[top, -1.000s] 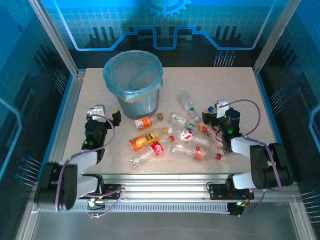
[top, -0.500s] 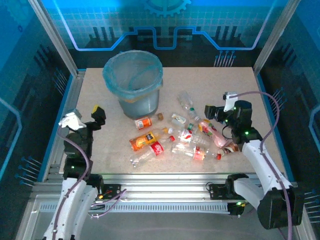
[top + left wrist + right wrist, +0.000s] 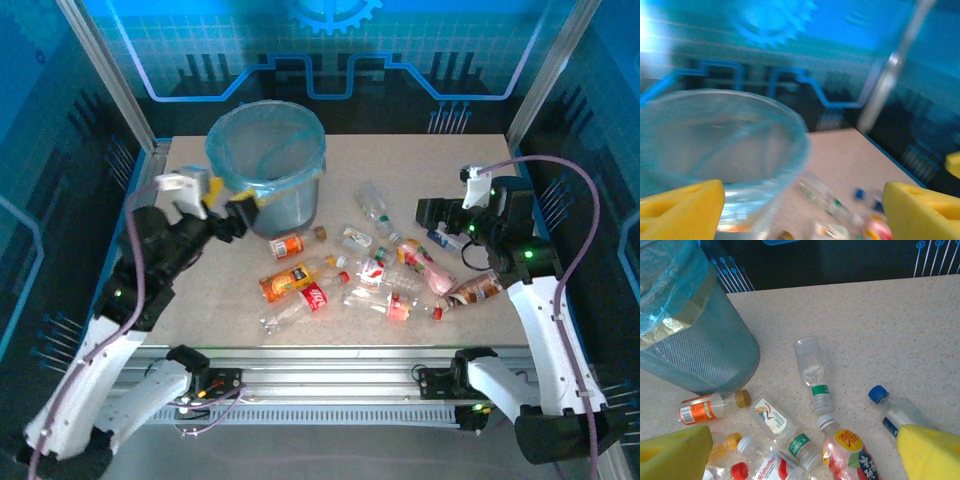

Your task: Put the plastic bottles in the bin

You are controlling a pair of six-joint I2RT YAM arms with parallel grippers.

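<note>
A speckled beige tabletop (image 3: pixel 480 180) is seen from above, and a round grey bin (image 3: pixel 288 212) lined with a light-blue bag (image 3: pixel 262 128) is stood upright at its far left-centre. The left tool (image 3: pixel 232 208) is held raised just beside the bin's near left wall. In the left wrist view the bin (image 3: pixel 715 145) is seen blurred close ahead, and the left tool (image 3: pixel 800 215) is shown spread wide with nothing between its yellow fingers (image 3: pixel 680 210). The right tool (image 3: pixel 437 222) is held above the right end of the bottle cluster. In the right wrist view the right tool (image 3: pixel 800 455) is likewise shown spread wide and empty, with its fingers (image 3: pixel 672 455) set at the lower corners. The bottles (image 3: pixel 372 270) are laid on the tabletop in a loose cluster, in front of the bin and to its right. A pink bottle (image 3: pixel 847 452) is found between the right tool's fingers, with a blue-capped bottle (image 3: pixel 895 412) just beside the right finger. A clear bottle (image 3: pixel 810 365) with a green band is laid beyond them, its neck touching the pink bottle's mouth. An orange bottle (image 3: pixel 285 281) is laid at the cluster's left end, and a brown crushed bottle (image 3: pixel 475 290) at its right end. A small orange-labelled bottle (image 3: pixel 705 410) with a tan cap is laid just beside the bin's base (image 3: pixel 700 355). A white-labelled bottle (image 3: pixel 777 422) is laid to its right.
</note>
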